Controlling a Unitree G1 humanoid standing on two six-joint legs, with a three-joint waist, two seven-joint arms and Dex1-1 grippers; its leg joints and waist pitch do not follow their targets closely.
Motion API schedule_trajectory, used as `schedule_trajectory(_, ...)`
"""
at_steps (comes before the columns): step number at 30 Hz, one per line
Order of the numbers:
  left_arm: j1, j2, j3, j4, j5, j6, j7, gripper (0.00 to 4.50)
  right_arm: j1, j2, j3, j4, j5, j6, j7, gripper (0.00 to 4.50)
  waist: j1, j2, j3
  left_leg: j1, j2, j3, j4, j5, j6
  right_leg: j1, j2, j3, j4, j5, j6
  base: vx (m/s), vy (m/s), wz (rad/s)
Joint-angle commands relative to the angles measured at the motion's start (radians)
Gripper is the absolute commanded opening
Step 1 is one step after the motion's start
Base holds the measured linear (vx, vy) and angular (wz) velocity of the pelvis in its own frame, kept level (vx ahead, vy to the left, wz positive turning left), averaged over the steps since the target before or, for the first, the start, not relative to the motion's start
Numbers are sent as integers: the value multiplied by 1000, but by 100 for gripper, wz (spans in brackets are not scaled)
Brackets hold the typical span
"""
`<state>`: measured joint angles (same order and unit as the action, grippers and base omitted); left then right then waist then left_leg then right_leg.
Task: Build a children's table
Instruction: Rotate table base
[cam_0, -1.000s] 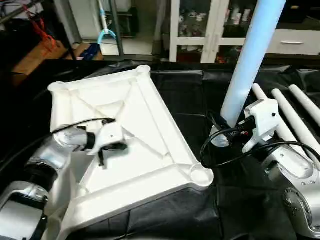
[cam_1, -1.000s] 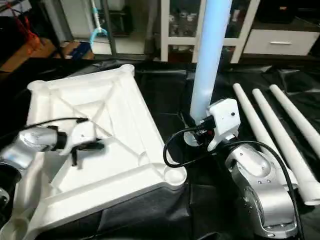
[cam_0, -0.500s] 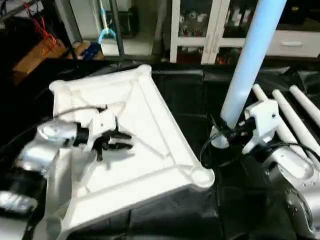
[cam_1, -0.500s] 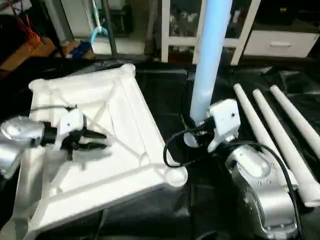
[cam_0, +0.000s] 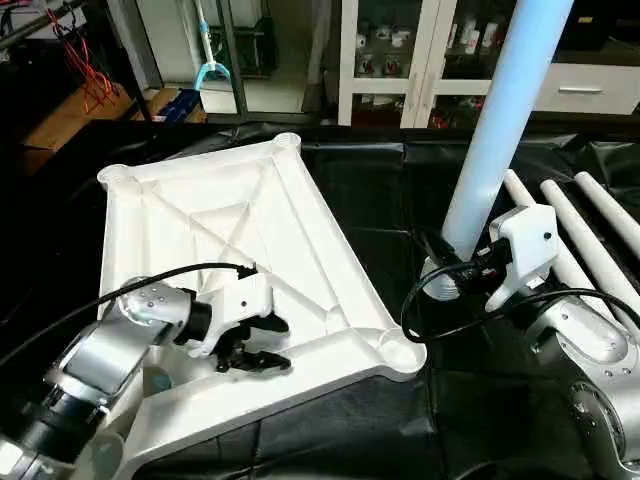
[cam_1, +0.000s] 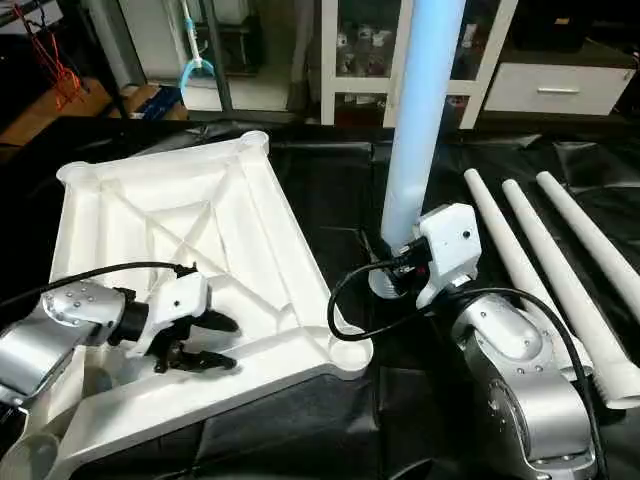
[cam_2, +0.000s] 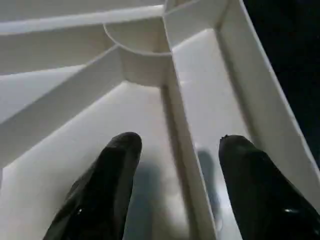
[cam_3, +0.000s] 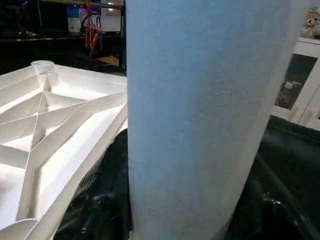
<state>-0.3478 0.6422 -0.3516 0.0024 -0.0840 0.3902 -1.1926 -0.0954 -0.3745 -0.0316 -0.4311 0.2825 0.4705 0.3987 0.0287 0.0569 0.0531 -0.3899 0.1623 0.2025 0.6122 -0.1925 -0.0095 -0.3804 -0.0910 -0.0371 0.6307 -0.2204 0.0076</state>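
The table top (cam_0: 250, 250) lies ribs-up on the black sheet at about 9 o'clock. The left gripper (cam_0: 262, 343) hovers over its near edge with fingers spread, empty. At 3 o'clock the right gripper (cam_0: 452, 272) clasps an upright leg (cam_0: 500, 120), three more legs (cam_1: 560, 270) lying beside it

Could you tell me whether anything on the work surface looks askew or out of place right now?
The table top lies underside up and turned diagonally on the black sheet. Its corner sockets hold no legs. One leg stands upright beside it at the right gripper, while three spare legs lie flat alongside. Nothing looks damaged.
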Motion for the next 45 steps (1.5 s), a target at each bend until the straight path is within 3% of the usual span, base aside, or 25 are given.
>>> schedule_trajectory(1, 8, 1, -9, -35, -1, 30, 8, 311, 2, -2, 0, -41, 4, 2, -1, 186, -7, 0, -61, 35, 61, -35, -88, -238, -47, 22, -49, 39, -78, -128, -205, 0, 0, 0)
schedule_trajectory(3, 23, -7, 0, -90, -48, 93, 12, 311, 5, -3, 1, -44, 3, 3, -2, 186, -7, 2, -63, 34, 61, -35, -86, -209, -40, 24, -49, 38, -73, -86, -212, 0, 0, 0)
schedule_trajectory(5, 25, -10, -3, -89, -34, 88, 25, 311, 5, -2, 2, -45, 3, 3, -2, 186, -7, 1, -63, 33, 59, -34, -85, -204, -31, 24, -47, 38, -74, -79, -216, 0, 0, 0)
schedule_trajectory(9, 24, -9, -36, -61, 56, 70, 70, 295, 6, 0, 7, -45, -1, 2, -4, 186, -8, 2, -61, 34, 59, -36, -85, -230, -32, 24, -48, 39, -80, -132, -200, 0, 0, 0)
schedule_trajectory(15, 22, 26, -61, -65, 95, 99, 87, 250, 7, 0, 11, -45, -5, 1, -4, 186, -9, 2, -62, 35, 59, -37, -87, -237, -43, 22, -47, 39, -80, -135, -192, 0, 0, 0)
schedule_trajectory(21, 21, 34, -63, -34, 129, 52, 108, 195, 8, 1, 13, -46, -5, 0, -5, 186, -7, 4, -62, 36, 59, -37, -86, -228, -39, 21, -47, 38, -79, -112, -199, 0, 0, 0)
schedule_trajectory(25, 19, 36, -64, -21, 138, 31, 111, 166, 8, 2, 13, -45, -6, 0, -4, 186, -8, 3, -61, 36, 60, -38, -89, -257, -47, 21, -48, 39, -81, -151, -193, 0, 0, 0)
schedule_trajectory(33, -22, 74, -64, 110, 201, -111, 140, 107, -1, 7, 18, -42, -6, 5, -9, 186, -9, 0, -58, 37, 59, -42, -94, -321, -65, 14, -51, 41, -92, -261, -158, 0, 0, 0)
schedule_trajectory(38, -38, 138, -66, 190, 228, -184, 108, 71, -5, 11, 20, -40, -6, 7, -12, 186, -17, -1, -59, 35, 57, -42, -94, -309, -63, 14, -49, 40, -88, -228, -163, 0, 0, 0)
schedule_trajectory(45, -32, 201, -56, 230, 232, -206, 59, 25, -6, 15, 21, -38, -7, 7, -14, 186, -30, 2, -62, 35, 58, -41, -93, -289, -53, 16, -50, 39, -81, -174, -195, 0, 0, 0)
